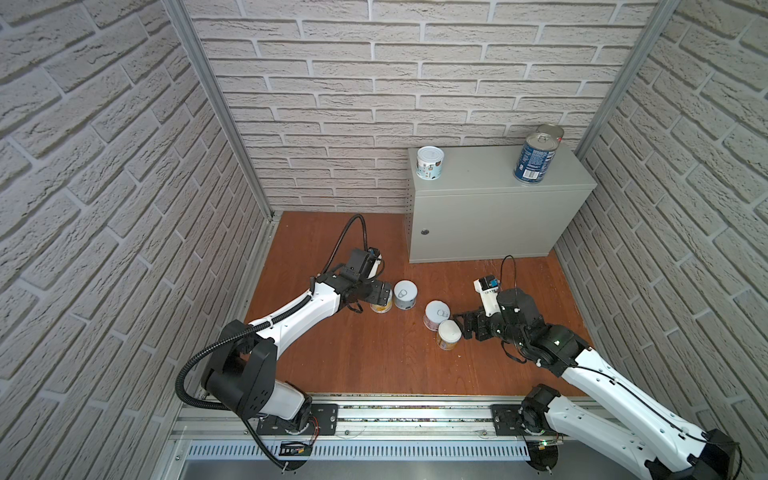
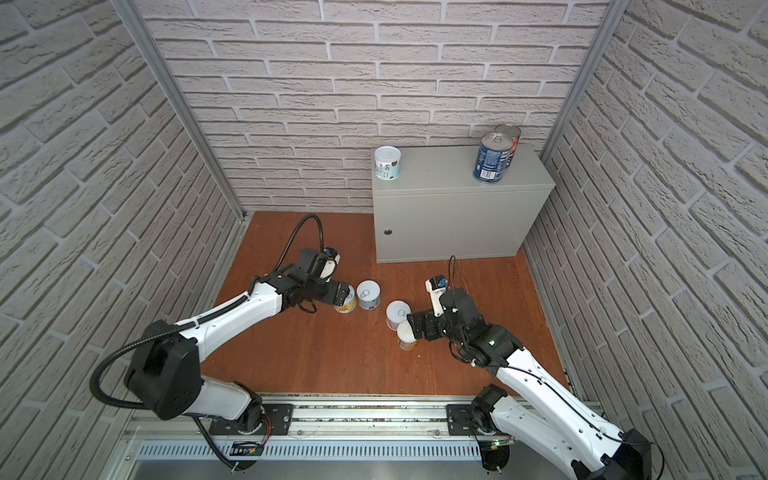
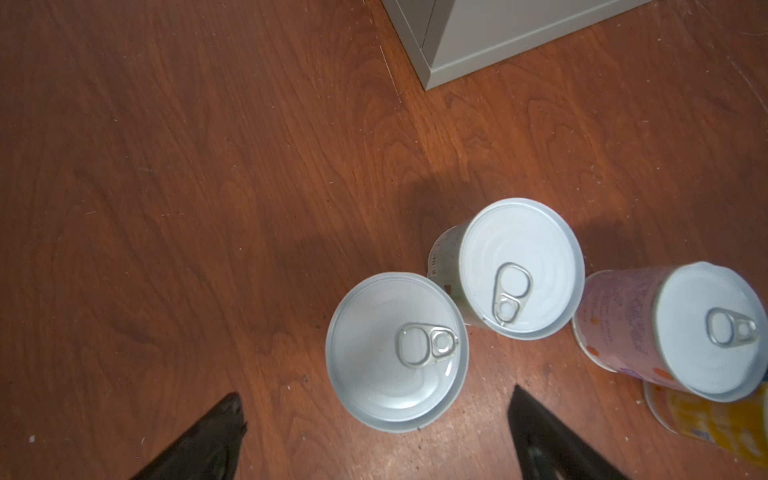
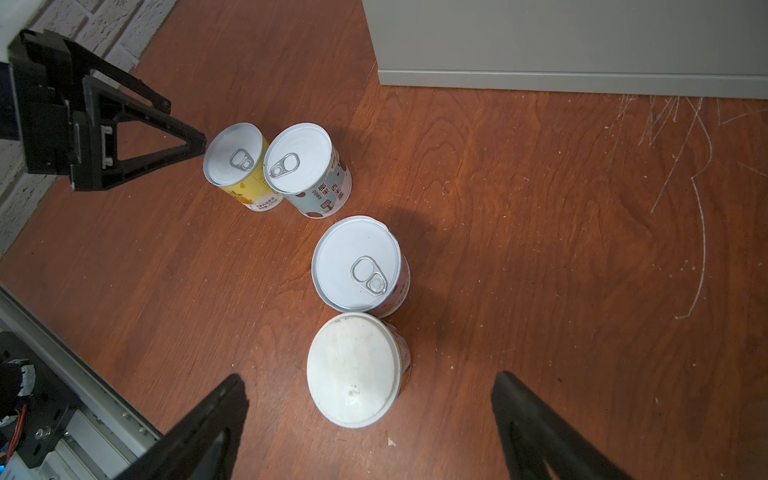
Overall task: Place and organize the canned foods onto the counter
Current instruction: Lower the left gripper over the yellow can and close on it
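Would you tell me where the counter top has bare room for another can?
The counter is bare across its middle top, between the white-labelled can at its left end and the blue-labelled can at its right. The right end is crowded: a second tall can stands close behind the blue one.

Wood surface (image 1: 353, 365): four tins, one cabinet.
Pairs: yellow tin (image 4: 237, 162) beside grey tin (image 4: 305, 166); pink tin (image 4: 357, 262) beside orange tin (image 4: 353, 370); grey cabinet (image 1: 498, 216) behind.

Reddish wooden floor (image 1: 374, 365), white brick-pattern walls (image 1: 353, 83), metal corner posts (image 1: 218, 104), slotted front grille (image 1: 374, 451)
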`<state>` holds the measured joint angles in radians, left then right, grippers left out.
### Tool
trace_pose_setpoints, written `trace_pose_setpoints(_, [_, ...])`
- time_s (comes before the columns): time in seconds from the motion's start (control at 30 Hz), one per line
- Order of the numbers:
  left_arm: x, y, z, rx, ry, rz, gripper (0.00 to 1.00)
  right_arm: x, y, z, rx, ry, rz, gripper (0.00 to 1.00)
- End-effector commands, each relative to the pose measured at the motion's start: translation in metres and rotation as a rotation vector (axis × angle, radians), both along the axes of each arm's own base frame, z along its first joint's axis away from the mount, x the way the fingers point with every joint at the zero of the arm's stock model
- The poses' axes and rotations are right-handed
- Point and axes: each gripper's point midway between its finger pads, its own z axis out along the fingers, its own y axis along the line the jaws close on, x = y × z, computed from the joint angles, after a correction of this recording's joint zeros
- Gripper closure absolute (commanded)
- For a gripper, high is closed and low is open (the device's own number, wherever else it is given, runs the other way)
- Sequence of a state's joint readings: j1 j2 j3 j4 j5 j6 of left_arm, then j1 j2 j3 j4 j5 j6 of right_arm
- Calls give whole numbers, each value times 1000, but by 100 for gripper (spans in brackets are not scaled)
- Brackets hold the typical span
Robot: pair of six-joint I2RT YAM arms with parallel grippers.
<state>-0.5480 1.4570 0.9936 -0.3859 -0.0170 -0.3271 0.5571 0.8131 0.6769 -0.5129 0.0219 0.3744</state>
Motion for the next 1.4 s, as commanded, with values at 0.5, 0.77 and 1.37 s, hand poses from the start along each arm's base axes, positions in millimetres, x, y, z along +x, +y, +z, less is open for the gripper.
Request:
trace_pose_setpoints(0.5, [4, -11, -10, -58, 31, 3, 2, 0, -8, 4, 0, -25, -40, 7])
trace_pose_setpoints(0.77, [3, -15, -19, -63, 60, -5, 2, -1, -11, 3, 1, -30, -49, 7])
trace_pose_setpoints(1.37, [-8, -27, -38, -24, 119, -25, 2, 2, -12, 7, -13, -38, -55, 7])
